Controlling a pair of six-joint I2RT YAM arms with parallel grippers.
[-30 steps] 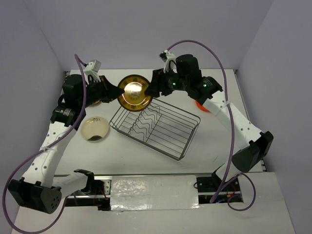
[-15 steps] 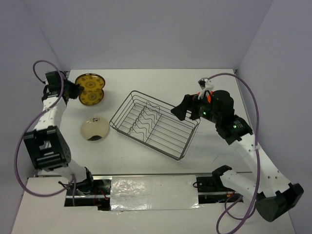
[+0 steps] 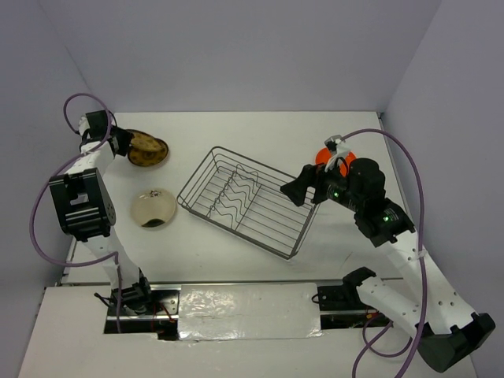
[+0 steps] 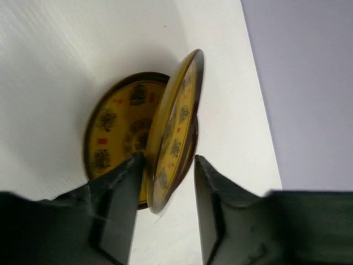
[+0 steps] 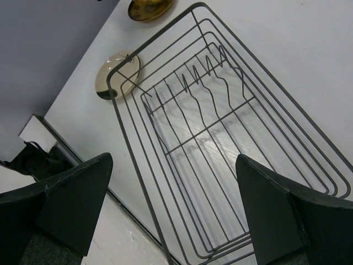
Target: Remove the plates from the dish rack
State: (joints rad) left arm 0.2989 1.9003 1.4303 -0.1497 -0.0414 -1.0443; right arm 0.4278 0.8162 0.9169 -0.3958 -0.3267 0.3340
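Observation:
The wire dish rack (image 3: 250,201) lies slantwise mid-table with nothing in it; it also fills the right wrist view (image 5: 220,110). At the far left, one dark yellow patterned plate (image 4: 113,132) lies flat and a second one (image 4: 177,118) leans on it, tilted on edge. My left gripper (image 4: 168,159) straddles the tilted plate's rim with a gap at the right finger (image 4: 212,199), so it is open. From above, this pair (image 3: 148,150) sits beside the left gripper (image 3: 120,142). A cream plate (image 3: 153,207) rests left of the rack. The orange-red plate (image 3: 323,153) lies behind my right gripper (image 3: 295,187), which hangs wide open and empty over the rack's right end (image 5: 172,165).
The purple side walls stand close to both arms. The table's far left edge (image 4: 259,110) runs just beyond the yellow plates. A silver taped strip (image 3: 248,309) lines the near edge between the arm bases.
The yellow plate went from between both grippers at the rack's far end to the far left, onto the other yellow plate. The left jaws have parted. The right gripper opened and drew back right.

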